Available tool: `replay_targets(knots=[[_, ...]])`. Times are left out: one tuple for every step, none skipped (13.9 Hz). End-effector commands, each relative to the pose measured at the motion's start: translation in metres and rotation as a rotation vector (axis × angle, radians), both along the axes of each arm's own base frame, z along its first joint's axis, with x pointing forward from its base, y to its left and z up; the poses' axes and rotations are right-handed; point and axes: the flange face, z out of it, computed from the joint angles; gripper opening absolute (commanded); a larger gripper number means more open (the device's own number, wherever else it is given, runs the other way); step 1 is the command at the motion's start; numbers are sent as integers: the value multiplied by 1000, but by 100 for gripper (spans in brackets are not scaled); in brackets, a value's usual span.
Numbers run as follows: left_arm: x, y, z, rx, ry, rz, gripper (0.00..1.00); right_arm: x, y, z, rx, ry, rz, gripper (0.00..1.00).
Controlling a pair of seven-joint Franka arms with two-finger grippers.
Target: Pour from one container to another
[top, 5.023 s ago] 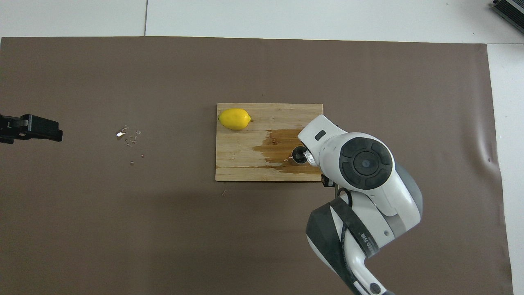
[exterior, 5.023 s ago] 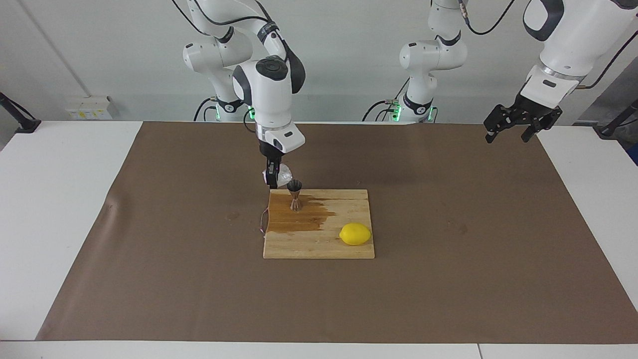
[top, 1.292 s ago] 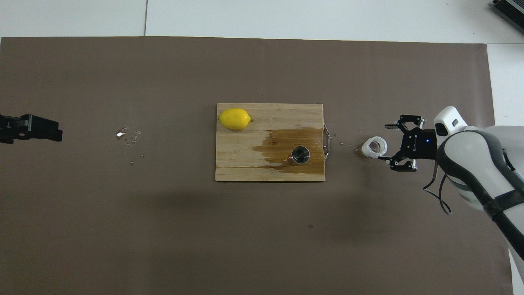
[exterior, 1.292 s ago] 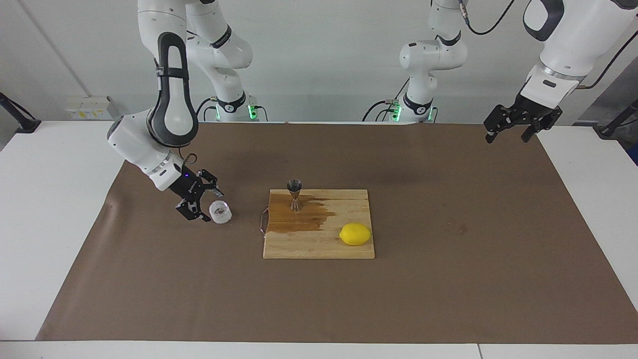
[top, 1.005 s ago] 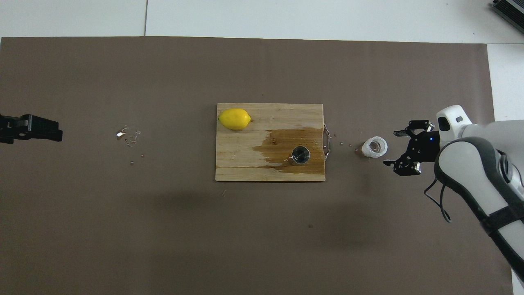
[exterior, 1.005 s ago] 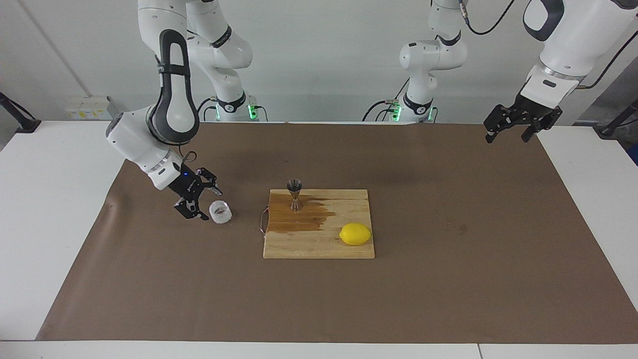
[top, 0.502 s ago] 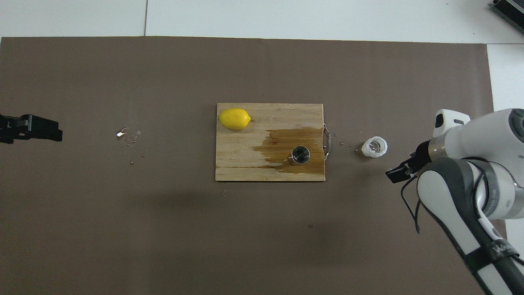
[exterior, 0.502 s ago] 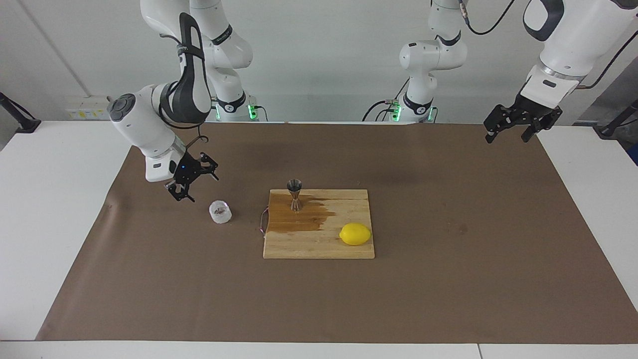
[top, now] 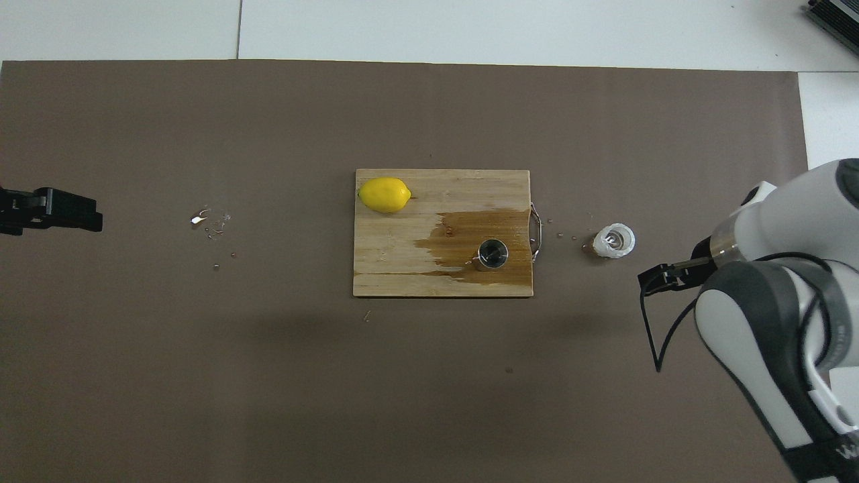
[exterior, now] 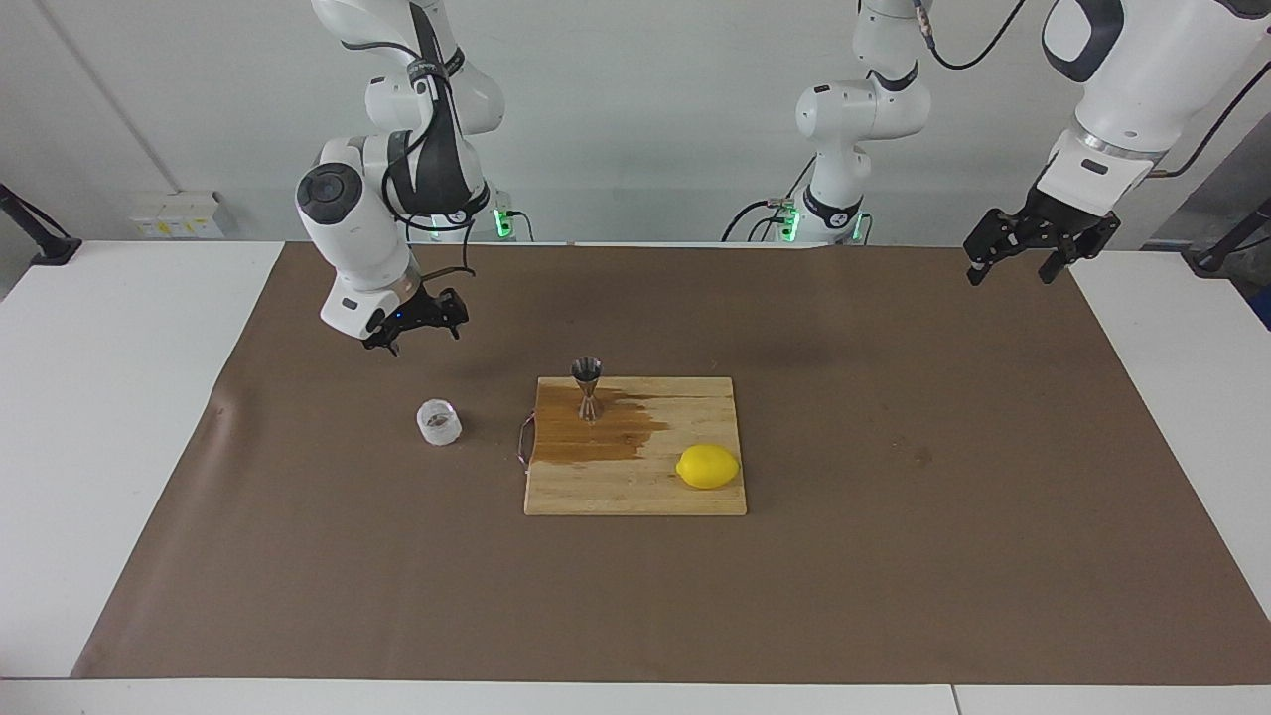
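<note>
since a moment ago my right gripper has lifted away from the ribbed cup, jaws wide and empty, over the brown mat. cup stands on the mat beside the cutting board; steel jigger upright at the board's corner nearest the robots. my left gripper waits open over the mat's corner.

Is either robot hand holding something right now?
No. Both the right hand and left hand are open and empty. The little cup sits alone on the brown mat.
</note>
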Motion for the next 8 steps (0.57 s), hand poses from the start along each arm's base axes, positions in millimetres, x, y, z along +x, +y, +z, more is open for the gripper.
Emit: replay_targets(knots=[[-7,-4,3,-10,6,-7,100,4,-15,86,-35,-30,-162,100],[-7,-4,3,-10,7,-7,100,4,-13,112,-42,-42,-188,100],[-7,-4,3,-10,6,-7,100,6,-14,131,-42,-59,-184,100],[-7,-4,3,-10,6,-7,100,10,-16,148,-27,-84,-191,100],[-7,-4,3,-10,6,-7,100,17,-16,156,-21,-99,-191,100],[-7,-4,3,-10,6,-7,100,26,-18,162,-16,-113,-194,100],[-7,-4,3,-10,6,-7,100,29,-20,163,-11,-118,-199,100],[-7,-5,3,-10,6,-8,100,33,-23,160,-9,-114,-204,100]])
